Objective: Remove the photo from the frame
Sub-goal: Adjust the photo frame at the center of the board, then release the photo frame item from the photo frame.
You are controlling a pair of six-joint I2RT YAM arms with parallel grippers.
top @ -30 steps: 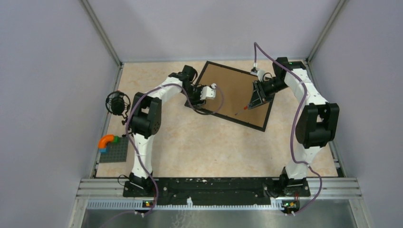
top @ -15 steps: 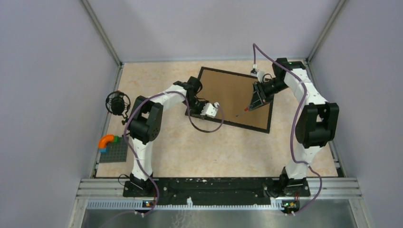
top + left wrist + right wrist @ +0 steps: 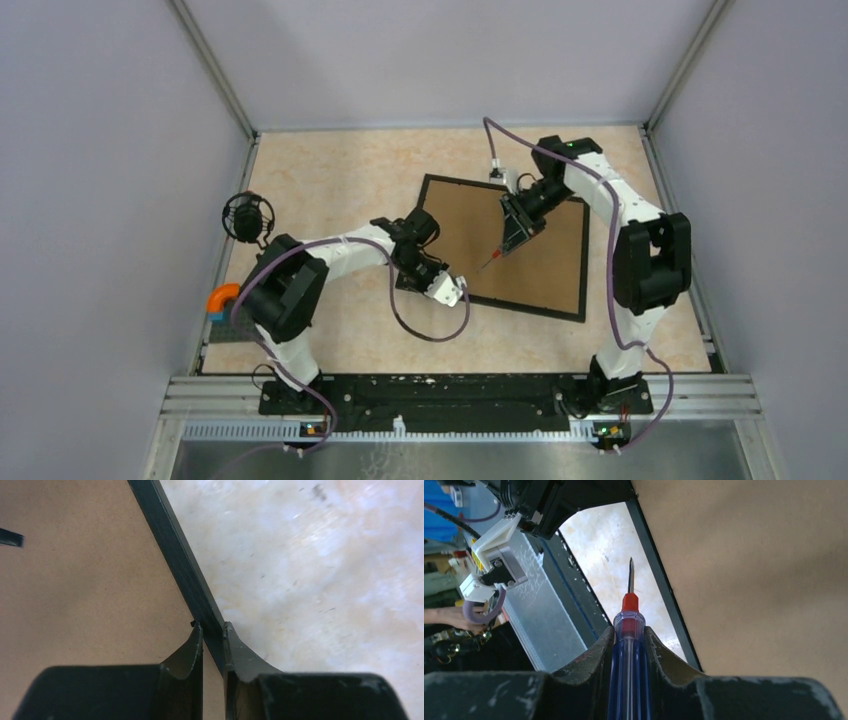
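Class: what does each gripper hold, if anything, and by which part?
Left gripper pinches the frame by its black edge rail. Right gripper grips a screwdriver by its blue handle.

The mottled beige table (image 3: pixel 340 190) carries the frame (image 3: pixel 548 262) lying flat, brown back up, right of centre and skewed to the table's edges, while along the left edge a black round object (image 3: pixel 247 216) stands beyond a grey baseplate (image 3: pixel 224 329) bearing an orange piece (image 3: pixel 221 297).
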